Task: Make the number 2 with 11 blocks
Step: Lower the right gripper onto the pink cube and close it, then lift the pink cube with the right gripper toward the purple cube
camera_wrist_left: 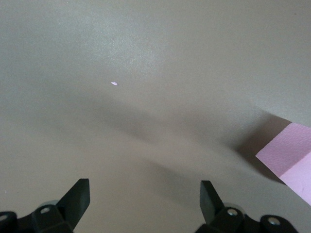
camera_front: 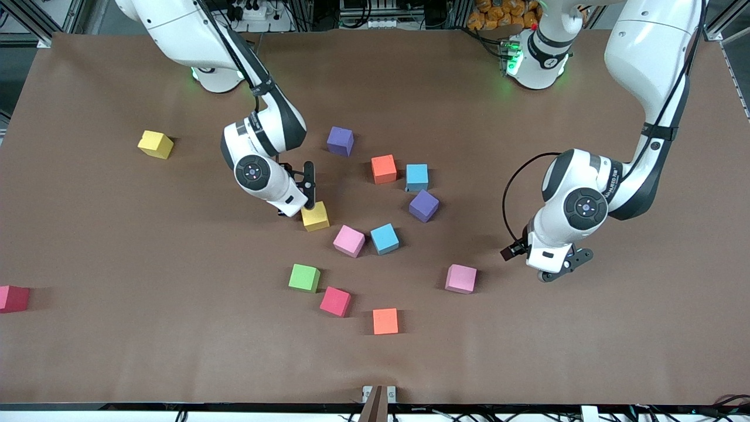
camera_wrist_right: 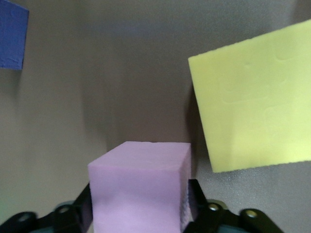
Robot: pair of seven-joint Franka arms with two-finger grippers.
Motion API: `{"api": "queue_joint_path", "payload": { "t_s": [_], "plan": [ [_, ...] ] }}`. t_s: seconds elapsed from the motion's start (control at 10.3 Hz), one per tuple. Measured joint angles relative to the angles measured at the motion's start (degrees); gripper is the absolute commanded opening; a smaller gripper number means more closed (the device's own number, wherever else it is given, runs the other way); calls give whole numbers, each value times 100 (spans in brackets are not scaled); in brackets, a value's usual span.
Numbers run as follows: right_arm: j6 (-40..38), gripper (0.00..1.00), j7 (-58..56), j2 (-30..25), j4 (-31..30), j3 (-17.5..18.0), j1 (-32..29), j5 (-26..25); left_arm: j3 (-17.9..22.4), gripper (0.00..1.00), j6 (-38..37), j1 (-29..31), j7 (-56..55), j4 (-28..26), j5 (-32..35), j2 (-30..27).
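No digit 2 laid out: the blocks (camera_front: 384,238) sit scattered, mostly mid-frame in the front view. Right gripper (camera_front: 304,196), centre frame, has its fingers closing on a pink block (camera_wrist_right: 141,184) beside the yellow block (camera_front: 315,216). Left gripper (camera_wrist_left: 145,199) waits, fingers apart, over bare table; all placing remains.

This is a robotics lab: two white arms (camera_front: 258,135) stand bolted at the edge of a desk (camera_front: 117,234) covered in brown paper, with aluminium framing (camera_front: 35,17), power strips and tangled cables (camera_front: 252,12) along the wall, and coloured foam blocks (camera_front: 384,169) scattered about.
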Motion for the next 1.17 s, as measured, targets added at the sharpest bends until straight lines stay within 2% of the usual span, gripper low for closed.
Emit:
{"api": "queue_joint_path", "payload": {
  "t_s": [0.1,0.2,0.59,1.17],
  "plan": [
    [-1,8,0,-8,4,-3,0,1,0,100,0,0,0,0,0,1],
    [-1,0,0,-8,4,-3,-1,1,0,100,0,0,0,0,0,2],
    [-228,0,-11,-137,72,-12,-17,1,0,100,0,0,0,0,0,4],
    [-1818,0,191,-1241,120,-26,129,351,1,100,0,0,0,6,0,9]
  ]
}}
